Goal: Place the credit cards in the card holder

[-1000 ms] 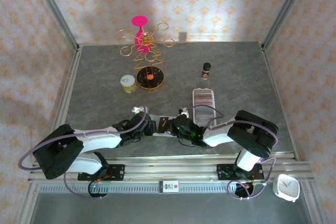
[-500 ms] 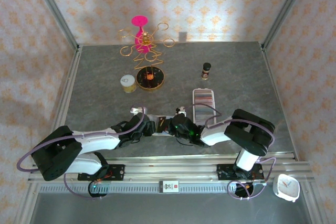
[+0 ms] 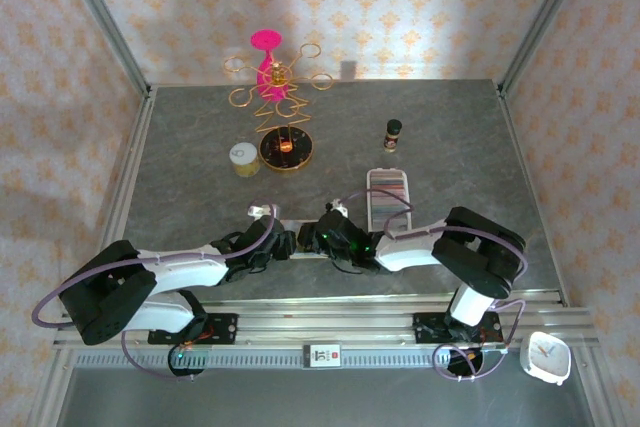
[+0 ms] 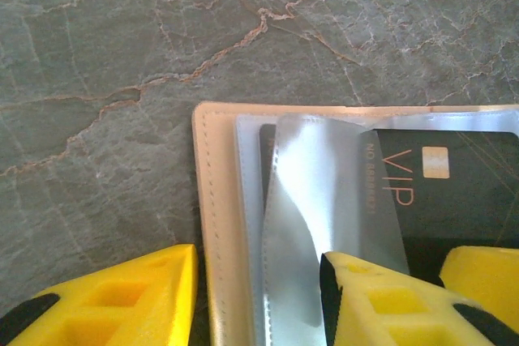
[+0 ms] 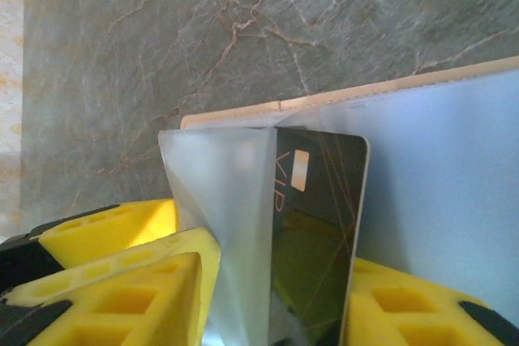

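- Well, from my left wrist: my left pincer (image 4: 258, 269) is spread, one finger down on the table (image 4: 97, 79) just beside the card holder (image 4: 212, 200), the other on top of a clear sleeve (image 4: 316, 192). It grips nothing; it looks to be pinning the holder, which lies open and flat. A dark VIP card (image 4: 454, 200) sits under the sleeves, its chip end showing.
- From my right wrist: my right pincer (image 5: 280, 269) has its jaws apart, and the dark card stands on edge between them, beside a raised flap of sleeve. I see no pad pressed against it, so I judge it is not gripped. Whether the card is seated fully in its pocket I cannot tell.
- From above: both pincers meet over the holder near the front edge of the table. The other credit cards (image 3: 387, 197) sit in a row in a white tray (image 3: 387, 174) just behind my right arm. By my reckoning one card is about in and the rest are to do.
- Surface and room: grey, veined, stone-look table, flat and matte. At the back stand a pink and gold wire stand (image 3: 270, 77), a round dark dish (image 3: 287, 149), a small jar (image 3: 243, 159) and a little bottle (image 3: 393, 133). Patterned wallpaper (image 3: 400, 7) closes three sides.
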Controlling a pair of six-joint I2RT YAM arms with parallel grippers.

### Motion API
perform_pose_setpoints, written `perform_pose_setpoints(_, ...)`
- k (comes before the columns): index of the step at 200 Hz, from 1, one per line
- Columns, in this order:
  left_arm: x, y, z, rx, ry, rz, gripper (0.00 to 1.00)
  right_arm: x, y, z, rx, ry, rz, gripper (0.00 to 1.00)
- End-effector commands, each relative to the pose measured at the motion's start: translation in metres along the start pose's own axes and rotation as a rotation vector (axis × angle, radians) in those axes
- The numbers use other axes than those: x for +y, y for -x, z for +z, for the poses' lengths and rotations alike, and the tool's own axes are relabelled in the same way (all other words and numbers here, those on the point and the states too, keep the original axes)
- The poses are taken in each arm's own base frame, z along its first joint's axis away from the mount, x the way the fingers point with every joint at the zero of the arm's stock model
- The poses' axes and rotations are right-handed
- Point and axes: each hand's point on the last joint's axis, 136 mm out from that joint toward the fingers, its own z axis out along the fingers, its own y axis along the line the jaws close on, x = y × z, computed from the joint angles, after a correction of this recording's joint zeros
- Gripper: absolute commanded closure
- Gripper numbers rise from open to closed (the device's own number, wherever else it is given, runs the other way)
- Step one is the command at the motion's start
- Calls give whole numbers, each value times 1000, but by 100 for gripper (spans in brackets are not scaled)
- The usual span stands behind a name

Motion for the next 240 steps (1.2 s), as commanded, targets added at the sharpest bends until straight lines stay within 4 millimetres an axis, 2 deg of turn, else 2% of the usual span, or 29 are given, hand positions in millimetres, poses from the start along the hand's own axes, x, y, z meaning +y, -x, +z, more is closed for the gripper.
perform_pose_setpoints(1,18,-38,2,142,32,1,56,-19,5,-8,-22,-129,-70,51)
perform_pose_setpoints(31,17,-38,2,140,31,-1,56,-21,12,-14,-41,-178,-87,49)
perform_pose_setpoints(37,17,-38,2,139,30,-1,57,-21,13,-15,-42,-183,-90,46)
perform_pose_setpoints(60,16,-36,2,135,25,-4,57,-24,16,-17,-58,-206,-91,46)
perform_pose_setpoints(92,11,-33,3,127,1,-16,58,-27,17,-17,-61,-221,-95,60)
perform_pose_setpoints(109,7,-28,5,121,-12,-30,60,-30,16,-15,-52,-243,-107,72)
perform_pose_setpoints(131,5,-27,8,127,-21,-37,62,-31,12,-13,-36,-244,-111,79)
perform_pose_setpoints(184,0,-29,14,147,-41,-37,63,-22,7,-5,-5,-205,-128,85)
perform_pose_setpoints(240,0,-28,14,139,-49,-44,63,-9,6,5,14,-159,-139,87)
